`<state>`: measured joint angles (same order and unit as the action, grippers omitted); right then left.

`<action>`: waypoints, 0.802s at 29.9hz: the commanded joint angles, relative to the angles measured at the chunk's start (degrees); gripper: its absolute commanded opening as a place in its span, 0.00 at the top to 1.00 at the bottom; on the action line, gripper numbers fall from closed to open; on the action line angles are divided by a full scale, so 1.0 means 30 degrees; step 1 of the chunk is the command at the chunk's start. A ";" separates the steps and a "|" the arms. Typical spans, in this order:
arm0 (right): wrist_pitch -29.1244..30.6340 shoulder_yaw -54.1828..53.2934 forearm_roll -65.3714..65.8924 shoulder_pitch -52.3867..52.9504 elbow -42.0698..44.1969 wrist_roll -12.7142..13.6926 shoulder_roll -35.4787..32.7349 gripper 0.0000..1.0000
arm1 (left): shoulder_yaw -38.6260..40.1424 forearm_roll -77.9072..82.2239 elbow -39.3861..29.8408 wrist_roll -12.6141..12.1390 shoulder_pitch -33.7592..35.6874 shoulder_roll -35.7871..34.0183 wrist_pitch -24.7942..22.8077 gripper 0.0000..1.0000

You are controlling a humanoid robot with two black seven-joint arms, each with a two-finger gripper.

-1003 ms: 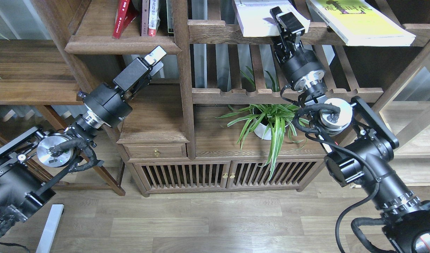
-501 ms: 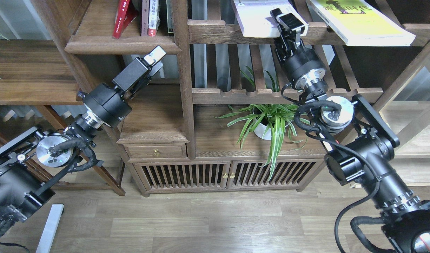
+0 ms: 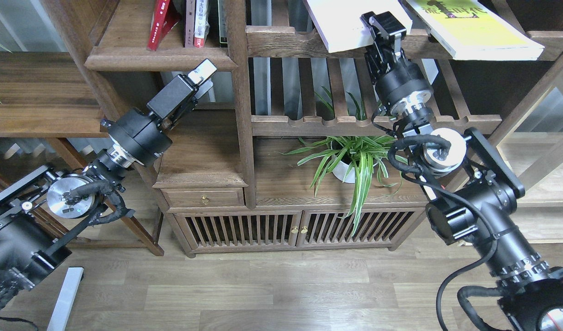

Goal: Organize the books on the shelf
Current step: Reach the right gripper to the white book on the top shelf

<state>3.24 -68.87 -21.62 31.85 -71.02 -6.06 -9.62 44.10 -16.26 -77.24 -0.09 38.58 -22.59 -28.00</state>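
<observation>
Two arms reached up at a walnut bookcase (image 3: 239,115). At one o'clock the yellow-green book (image 3: 474,28) lay flat; beside it, at twelve, the right hand (image 3: 383,28) pinched the tilted white book (image 3: 343,25). Whether the left hand (image 3: 199,77), at ten o'clock below the shelf (image 3: 162,59), was open or closed, I could not tell.

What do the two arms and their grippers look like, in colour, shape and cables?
Both arms are matte black, made of thick rounded segments with silver metal discs at the joints and black ribbed cables looping outside. The left gripper is a boxy black block with pale, light-coloured fingertips. The right gripper is black and blocky too, on a silver-ringed wrist. No sleeves or readable markings show.
</observation>
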 commanded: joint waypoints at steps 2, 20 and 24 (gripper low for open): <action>0.1290 -0.0041 0.0000 -0.0596 -0.0029 -0.0001 0.0014 0.98 | 0.0008 -0.0001 -0.0035 0.0000 0.0000 -0.0001 0.0000 0.02; 0.8253 0.0281 -0.0469 -0.3145 -0.1347 -0.0001 -0.0103 0.99 | -0.0022 0.0087 -0.0064 -0.0029 -0.0117 -0.0001 0.0000 0.02; 0.8253 0.0428 -0.0469 -0.3527 -0.1435 -0.0001 -0.0103 1.00 | -0.0021 0.0263 -0.0064 0.0000 -0.0146 -0.0001 0.0000 0.02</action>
<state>27.75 -67.87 -23.03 21.89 -75.11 -6.07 -9.99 43.98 -15.69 -77.43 -0.16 38.22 -22.63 -28.00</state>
